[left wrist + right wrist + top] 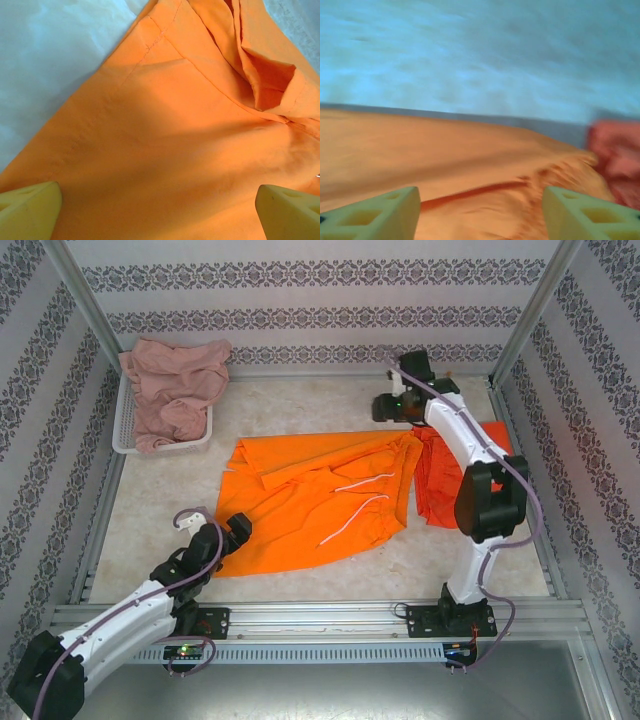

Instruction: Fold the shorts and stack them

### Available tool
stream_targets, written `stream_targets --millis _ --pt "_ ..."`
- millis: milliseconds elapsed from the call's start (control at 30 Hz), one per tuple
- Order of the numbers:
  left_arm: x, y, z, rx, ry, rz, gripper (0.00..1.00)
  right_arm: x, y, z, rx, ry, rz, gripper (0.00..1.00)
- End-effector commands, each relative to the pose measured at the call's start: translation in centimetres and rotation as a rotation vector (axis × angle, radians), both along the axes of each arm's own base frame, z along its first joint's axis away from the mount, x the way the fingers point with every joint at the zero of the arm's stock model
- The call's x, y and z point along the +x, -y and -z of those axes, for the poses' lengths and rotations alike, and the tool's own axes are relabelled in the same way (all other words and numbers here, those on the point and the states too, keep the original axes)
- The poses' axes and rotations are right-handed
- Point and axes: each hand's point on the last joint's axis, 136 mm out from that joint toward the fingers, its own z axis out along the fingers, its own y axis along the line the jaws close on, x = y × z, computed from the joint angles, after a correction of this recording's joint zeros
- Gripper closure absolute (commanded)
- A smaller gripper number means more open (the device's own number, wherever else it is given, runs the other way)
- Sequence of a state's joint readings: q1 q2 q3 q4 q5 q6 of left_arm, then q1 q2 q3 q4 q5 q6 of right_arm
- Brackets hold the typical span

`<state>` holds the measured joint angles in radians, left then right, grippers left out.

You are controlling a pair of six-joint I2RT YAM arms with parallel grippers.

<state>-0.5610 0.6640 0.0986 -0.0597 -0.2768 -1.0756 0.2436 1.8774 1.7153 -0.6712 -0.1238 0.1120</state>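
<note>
The left pincer [240, 529] [160, 212] is wide open and holds nothing. Its two yellow fingers [30, 210] stand far apart above the near-left corner of the bright orange shorts [320, 500] [165, 140]. I cannot tell if they touch the cloth. The right pincer [385, 408] [480, 215] is only partly open and empty. It is at the far edge of the same shorts [445, 155], and because this view is blurred it seems only to hover there.

The bright orange shorts lie spread in the middle of the surface [300, 400], with two white cords [360, 485] on them. The red-orange shorts [435, 480] [615, 160] lie just beside them on the right, partly under the right arm. The dusty pink shorts [175, 390] are heaped in the white basket [125, 430] at the far left.
</note>
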Motion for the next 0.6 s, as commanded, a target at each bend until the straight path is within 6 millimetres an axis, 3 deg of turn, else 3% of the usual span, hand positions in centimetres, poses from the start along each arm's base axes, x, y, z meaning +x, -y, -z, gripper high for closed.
stream_targets --millis 0,100,267,433,567 --pt "-2.8 -1.4 4.1 0.069 -0.165 -0.007 0.00 -2.9 -9.4 -2.8 0.055 0.116 -0.383 0.28" --pt "-2.7 -1.4 4.0 0.074 -0.166 -0.004 0.00 -5.9 -15.5 -2.5 0.032 0.168 -0.635 0.25" --pt "-2.7 -1.4 3.9 0.073 -0.164 -0.002 0.00 -10.2 -22.0 0.6 -0.093 0.223 -0.972 0.25" --pt "-2.8 -1.4 4.0 0.074 -0.168 -0.001 0.00 -12.8 -25.4 4.7 -0.220 0.222 -1.175 0.25" --pt "-2.8 -1.4 4.2 0.074 -0.167 -0.001 0.00 -13.0 -26.6 7.6 -0.301 0.209 -1.232 0.27"
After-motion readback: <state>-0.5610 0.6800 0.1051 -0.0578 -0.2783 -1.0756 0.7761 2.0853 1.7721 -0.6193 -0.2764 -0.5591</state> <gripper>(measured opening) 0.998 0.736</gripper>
